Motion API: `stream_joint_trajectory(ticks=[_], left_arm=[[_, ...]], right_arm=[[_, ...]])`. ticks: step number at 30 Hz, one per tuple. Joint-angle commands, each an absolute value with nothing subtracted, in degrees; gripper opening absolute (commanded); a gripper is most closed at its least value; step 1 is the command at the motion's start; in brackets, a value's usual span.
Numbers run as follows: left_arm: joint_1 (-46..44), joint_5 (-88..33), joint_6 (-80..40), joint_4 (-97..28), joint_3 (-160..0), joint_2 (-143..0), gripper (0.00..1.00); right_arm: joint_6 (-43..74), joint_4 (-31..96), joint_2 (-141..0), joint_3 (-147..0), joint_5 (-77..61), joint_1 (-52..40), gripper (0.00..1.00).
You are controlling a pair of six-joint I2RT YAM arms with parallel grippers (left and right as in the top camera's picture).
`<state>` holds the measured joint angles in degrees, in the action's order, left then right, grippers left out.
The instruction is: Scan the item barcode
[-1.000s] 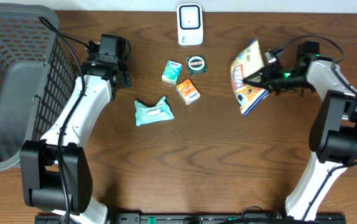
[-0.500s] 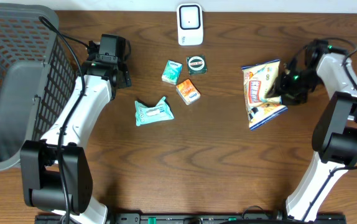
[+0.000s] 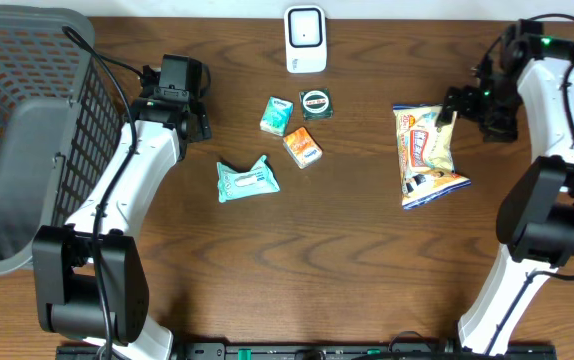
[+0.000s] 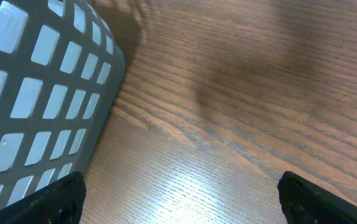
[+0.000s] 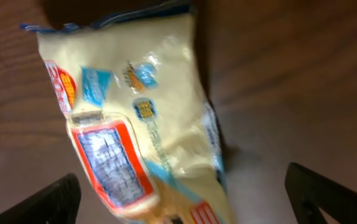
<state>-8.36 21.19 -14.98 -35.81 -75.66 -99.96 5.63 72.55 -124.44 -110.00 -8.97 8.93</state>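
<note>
One second ago the right tool pinched the snack bag and held it tilted off the surface. Now the bag lies flat and free on the wood, further right, and the tool has let go and pulled back toward the far right edge. The left tool has not moved; it is spread wide beside the basket.

In the overhead view the bag sits just beside the right tool, its upper right corner nearest the fingertips, apart from them. It lies well right of the scanner. The right wrist view shows the tool's fingers spread at both lower corners, over the bag.

The bag is pale yellow and crinkled, with an orange-red framed panel, small blue marks and a blue sealed edge.
</note>
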Motion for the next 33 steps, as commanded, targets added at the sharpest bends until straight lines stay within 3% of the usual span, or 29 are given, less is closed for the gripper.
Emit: stream_joint_trajectory(ticks=[1,11,12,14,17,20,28,32,33], left_arm=[[-8.3,22.1,-14.7,-36.0,-76.3,-99.7,0.98],[-8.3,22.1,-14.7,-36.0,-76.4,-99.7,0.98],[-8.3,22.1,-14.7,-36.0,-76.4,-99.7,0.98],[-8.3,22.1,-14.7,-36.0,-76.4,-99.7,0.98],[-8.3,22.1,-14.7,-36.0,-76.4,-99.7,0.98],[-8.3,22.1,-14.7,-36.0,-76.4,-99.7,0.98],[-8.3,22.1,-14.7,-36.0,-76.4,-99.7,0.98],[-8.3,22.1,-14.7,-36.0,-76.3,-99.7,0.98],[-8.3,22.1,-14.7,-36.0,-76.3,-99.7,0.98]], right_arm=[[5.5,69.9,-124.1,-105.9,-9.4,7.3,0.99],[5.5,56.7,-124.1,-92.9,-22.7,6.6,0.97],[5.5,55.9,-124.1,-91.9,-23.7,6.5,0.89],[5.5,54.0,-124.1,-89.8,-25.3,6.4,0.48],[5.6,53.8,-124.1,-89.2,-25.3,5.9,0.01],[6.8,54.0,-124.0,-89.5,-28.6,5.7,0.01],[6.6,51.5,-124.0,-95.3,-57.9,5.4,0.01],[10.7,41.3,-124.0,-95.6,-65.7,3.9,0.01],[20.3,31.9,-124.0,-95.6,-63.7,2.5,0.01]])
